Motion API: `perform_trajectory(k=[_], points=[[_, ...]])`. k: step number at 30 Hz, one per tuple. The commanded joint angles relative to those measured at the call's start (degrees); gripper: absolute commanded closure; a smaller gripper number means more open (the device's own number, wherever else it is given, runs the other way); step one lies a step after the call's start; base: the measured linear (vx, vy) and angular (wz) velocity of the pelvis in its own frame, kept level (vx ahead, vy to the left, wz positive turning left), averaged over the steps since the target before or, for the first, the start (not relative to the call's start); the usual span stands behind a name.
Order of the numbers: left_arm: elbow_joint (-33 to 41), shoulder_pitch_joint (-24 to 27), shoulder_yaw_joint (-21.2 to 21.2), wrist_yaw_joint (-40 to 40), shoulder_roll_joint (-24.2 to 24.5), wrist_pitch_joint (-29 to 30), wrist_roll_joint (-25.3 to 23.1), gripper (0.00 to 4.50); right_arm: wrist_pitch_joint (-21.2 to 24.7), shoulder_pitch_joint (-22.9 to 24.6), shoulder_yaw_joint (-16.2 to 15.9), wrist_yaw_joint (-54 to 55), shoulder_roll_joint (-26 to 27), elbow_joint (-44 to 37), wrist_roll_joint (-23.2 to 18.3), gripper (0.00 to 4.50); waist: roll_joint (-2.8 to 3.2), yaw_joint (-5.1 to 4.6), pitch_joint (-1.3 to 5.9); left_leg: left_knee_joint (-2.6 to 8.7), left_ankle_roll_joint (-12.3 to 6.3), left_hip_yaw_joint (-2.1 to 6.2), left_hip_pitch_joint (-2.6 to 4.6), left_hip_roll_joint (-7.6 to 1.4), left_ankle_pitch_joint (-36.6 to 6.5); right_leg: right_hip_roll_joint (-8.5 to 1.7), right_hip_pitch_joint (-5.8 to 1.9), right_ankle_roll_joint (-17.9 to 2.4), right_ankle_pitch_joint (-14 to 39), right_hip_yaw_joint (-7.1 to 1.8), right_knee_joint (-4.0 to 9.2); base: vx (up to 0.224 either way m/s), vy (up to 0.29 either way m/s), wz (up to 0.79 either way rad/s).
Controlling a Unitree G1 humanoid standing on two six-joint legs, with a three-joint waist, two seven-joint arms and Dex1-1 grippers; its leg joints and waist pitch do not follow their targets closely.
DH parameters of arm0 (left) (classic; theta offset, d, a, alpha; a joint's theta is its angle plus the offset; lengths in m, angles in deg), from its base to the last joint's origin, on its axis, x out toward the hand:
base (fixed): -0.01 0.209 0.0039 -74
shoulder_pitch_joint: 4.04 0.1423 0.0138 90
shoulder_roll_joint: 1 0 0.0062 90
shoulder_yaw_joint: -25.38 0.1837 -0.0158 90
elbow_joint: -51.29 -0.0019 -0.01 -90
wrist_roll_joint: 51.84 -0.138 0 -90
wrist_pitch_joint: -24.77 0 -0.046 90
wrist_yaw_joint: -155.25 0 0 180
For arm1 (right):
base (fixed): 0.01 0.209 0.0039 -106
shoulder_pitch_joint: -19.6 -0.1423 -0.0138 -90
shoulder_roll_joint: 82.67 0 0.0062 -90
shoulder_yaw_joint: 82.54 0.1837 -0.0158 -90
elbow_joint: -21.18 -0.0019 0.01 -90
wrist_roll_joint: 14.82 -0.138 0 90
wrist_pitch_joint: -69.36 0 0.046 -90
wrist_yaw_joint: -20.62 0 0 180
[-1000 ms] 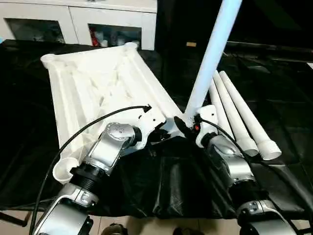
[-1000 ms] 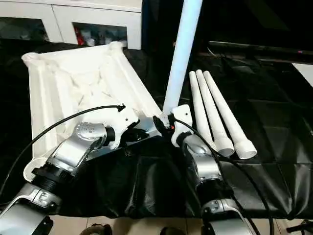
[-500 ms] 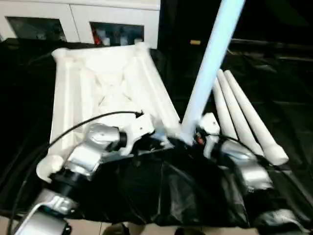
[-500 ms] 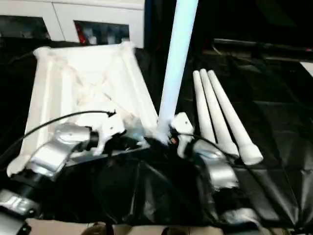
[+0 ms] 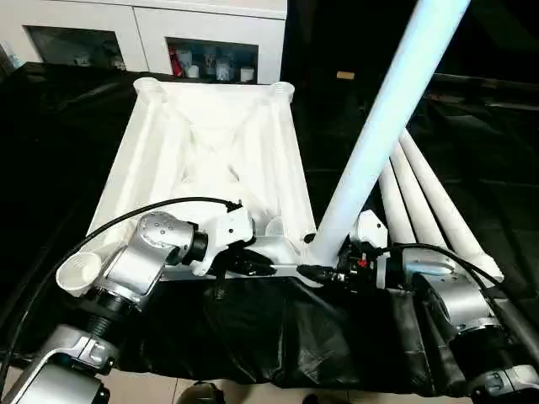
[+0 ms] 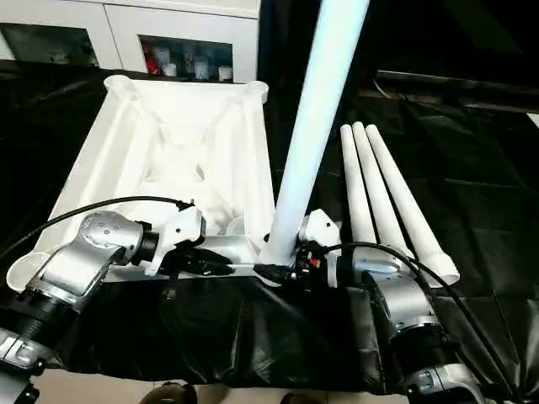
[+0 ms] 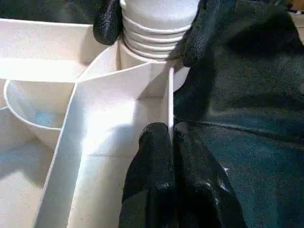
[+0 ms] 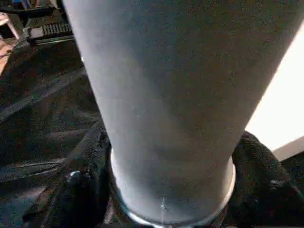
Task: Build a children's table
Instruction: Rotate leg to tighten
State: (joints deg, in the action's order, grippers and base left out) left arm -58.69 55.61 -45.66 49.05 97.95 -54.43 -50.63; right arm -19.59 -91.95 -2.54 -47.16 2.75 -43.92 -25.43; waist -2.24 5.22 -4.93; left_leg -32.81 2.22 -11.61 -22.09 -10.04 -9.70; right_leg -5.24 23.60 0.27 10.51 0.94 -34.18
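Note:
The white table top lies upside down on black cloth, its ribs and round corner sockets facing up. One white leg stands upright at the near right corner socket, leaning slightly right. My right gripper is shut on this leg's base, with one black finger on each side of the tube. My left gripper is shut on a thin rib of the table top just beside that socket; the leg's threaded end sits right beyond it. Three more legs lie side by side to the right.
Black cloth covers the work surface and hangs over its near edge. White cabinets with glass doors stand behind. The near left corner socket sticks out close to my left forearm. Cables run along both arms.
The camera has shifted. The table top now lies squarer to me than the lying legs do. Both grippers keep their holds at the near right corner.

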Motion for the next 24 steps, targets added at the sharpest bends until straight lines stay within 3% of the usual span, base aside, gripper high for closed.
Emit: perform_trajectory(k=[1,6,7,10,12,13,14,16,19,20,24], points=[[-1.4,-1.7,0.4,0.1,-0.3,-1.1,0.4,4.5,1.1,1.6,-2.7,-3.2,-0.3,-0.6,0.6,1.76,0.51,-0.06,3.85,3.62,-4.32,0.97,1.51,-3.03,-10.2,-2.44,-2.34,-15.7,4.1,-1.33,2.83,0.0,0.0,0.0],[-3.0,-2.3,-0.8,-4.4,-2.4,-0.9,-0.2,4.5,0.5,1.9,-2.1,2.6,2.0,0.9,1.8,1.78,0.51,-0.08,3.67,3.79,-3.54,1.02,1.54,-3.1,-11.9,-2.71,-2.19,-15.7,6.1,-1.41,3.08,0.0,0.0,0.0],[-3.2,-2.5,-1.6,-8.1,-4.1,-0.1,-0.5,4.5,0.0,1.5,-1.1,8.9,4.5,2.9,3.1,1.78,0.21,-0.24,3.52,3.98,-2.88,1.07,1.52,-3.06,-13.4,-2.72,-2.14,-15.1,8.7,-1.46,3.35,0.0,0.0,0.0],[-2.5,-2.7,-2.5,-13.8,-7.1,1.5,-1.3,4.5,-1.0,0.2,1.2,19.7,8.9,6.7,4.6,1.79,0.06,-0.72,3.11,4.63,0.27,1.59,1.55,-3.07,-18.2,-3.11,-1.88,-11.9,19.4,-1.49,4.36,0.0,0.0,0.0],[-2.4,-2.8,-2.7,-16.0,-8.2,1.9,-1.7,4.5,-0.7,-0.2,1.8,22.3,10.4,7.8,4.7,1.79,0.26,-1.04,3.03,4.82,0.91,1.76,1.5,-3.07,-19.1,-3.1,-1.75,-11.1,21.2,-1.48,4.51,0.0,0.0,0.0],[-1.8,-2.9,-3.5,-20.8,-10.5,3.3,-2.5,4.5,0.2,-1.0,2.5,27.4,13.1,9.4,5.1,1.8,0.33,-1.38,2.96,4.89,1.35,1.79,1.68,-3.08,-20.5,-2.94,-1.42,-10.2,22.3,-1.55,4.75,0.0,0.0,0.0],[-1.3,-2.9,-3.8,-22.7,-11.7,4.2,-2.7,4.5,0.4,-1.6,2.8,30.6,14.7,10.6,5.6,1.8,0.69,-1.48,2.89,4.92,1.54,1.83,1.78,-3.05,-21.0,-2.92,-1.22,-10.2,22.2,-1.59,4.83,0.0,0.0,0.0],[-0.2,-2.7,-4.0,-25.8,-13.4,5.6,-3.3,4.5,0.9,-2.8,3.2,36.5,17.5,12.4,6.6,1.8,0.45,-2.09,2.91,5.05,1.93,2.04,1.4,-2.85,-21.5,-2.91,-1.53,-9.7,23.0,-1.42,4.92,0.0,0.0,0.0],[1.0,-2.3,-4.0,-27.1,-14.6,6.8,-3.3,4.5,0.6,-3.3,3.2,38.7,19.4,13.1,7.0,1.8,0.63,-2.18,2.96,4.95,1.33,1.88,1.4,-2.78,-21.4,-2.75,-1.29,-9.2,21.7,-1.57,5.03,0.0,0.0,0.0],[2.4,-1.5,-3.7,-27.0,-15.4,7.6,-3.1,4.5,-0.5,-3.2,2.8,38.0,20.7,12.7,6.9,1.24,0.58,-2.15,3.02,4.93,1.09,1.85,1.28,-2.75,-20.9,-2.72,-1.41,-9.2,21.0,-1.57,4.97,0.0,0.0,0.0],[3.5,-0.5,-2.6,-24.4,-14.6,6.9,-2.7,4.5,-0.6,-2.7,2.7,35.7,20.2,11.9,6.2,0.92,0.6,-2.22,3.26,4.74,-0.35,1.63,1.07,-2.82,-17.7,-2.51,-1.65,-10.4,15.0,-1.57,4.43,0.0,0.0,0.0]])
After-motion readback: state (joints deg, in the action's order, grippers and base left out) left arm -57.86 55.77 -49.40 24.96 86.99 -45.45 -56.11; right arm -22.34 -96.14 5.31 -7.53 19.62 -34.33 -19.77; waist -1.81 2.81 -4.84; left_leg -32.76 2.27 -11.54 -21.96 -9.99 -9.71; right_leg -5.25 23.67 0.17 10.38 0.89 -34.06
